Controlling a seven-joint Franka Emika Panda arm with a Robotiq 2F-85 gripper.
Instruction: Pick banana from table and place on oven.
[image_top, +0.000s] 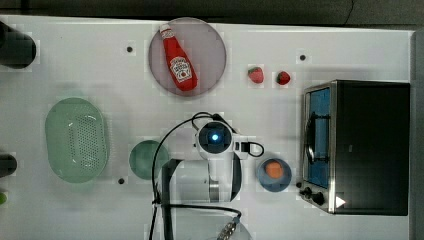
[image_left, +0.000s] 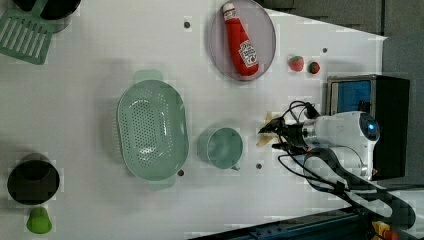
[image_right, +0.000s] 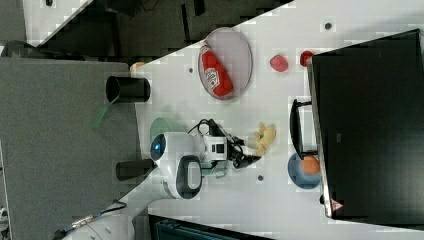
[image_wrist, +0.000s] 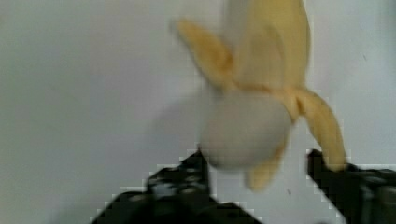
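Observation:
A half-peeled banana (image_wrist: 261, 93) with yellow peel flaps and a white tip lies on the white table (image_top: 75, 65); it is also seen as the banana (image_right: 265, 137) in the right view and the banana (image_left: 264, 135) in the left view. My gripper (image_wrist: 259, 163) is open just over it, one black finger (image_wrist: 196, 170) on either side of the white tip. In the left view the gripper (image_left: 269, 129) points at the fruit. The oven (image_top: 370, 145) with its black top stands at the top view's right, apart from the arm.
A ketchup bottle (image_top: 179, 60) lies on a grey plate (image_top: 210, 45). Two strawberries (image_top: 256, 75) sit near the oven. A blue bowl (image_top: 261, 181) holding an orange fruit is beside the oven's door. A green colander (image_top: 76, 139) and green cup (image_top: 145, 159) are at the top view's left.

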